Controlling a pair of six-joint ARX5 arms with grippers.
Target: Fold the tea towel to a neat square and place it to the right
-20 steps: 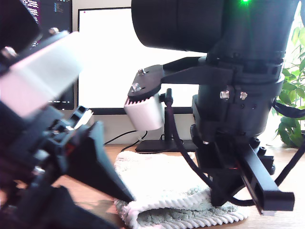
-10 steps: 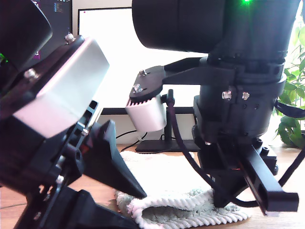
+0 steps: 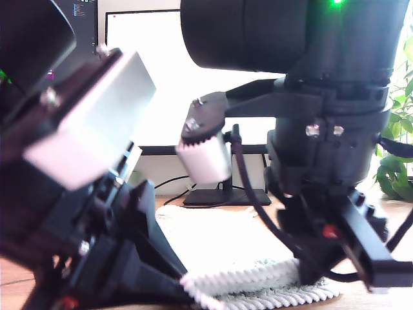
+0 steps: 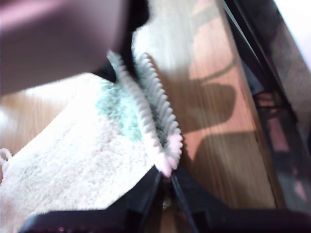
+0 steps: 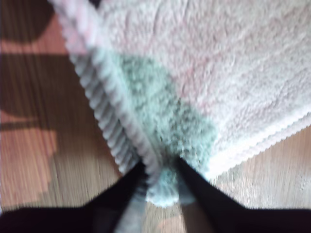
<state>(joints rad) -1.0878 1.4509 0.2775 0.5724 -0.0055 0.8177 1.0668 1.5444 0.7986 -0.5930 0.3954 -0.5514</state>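
Observation:
The tea towel [image 3: 219, 245] lies on the wooden table [image 3: 13, 268], pale and fluffy, with its whitish ribbed edge raised along the front. My first gripper [image 4: 165, 177] is shut on that ribbed edge of the towel [image 4: 87, 160]; in the exterior view it [image 3: 184, 284] is at the left. My second gripper [image 5: 163, 187] is shut on a grey-green corner of the towel [image 5: 194, 58]; in the exterior view it [image 3: 310, 278] is at the right. The raised edge hangs stretched between the two grippers, above a lower layer of cloth.
A bright monitor [image 3: 168, 77] on a black stand [image 3: 219, 197] is behind the towel. A darker screen [image 3: 80, 13] shows at the exterior view's upper left and a leafy plant [image 3: 400, 148] at its right edge. Both arms fill most of that view.
The ribbed front edge has risen off the table and now hangs taut between the grippers. The arm at the exterior view's left moved right and slightly down; the other shifted slightly right.

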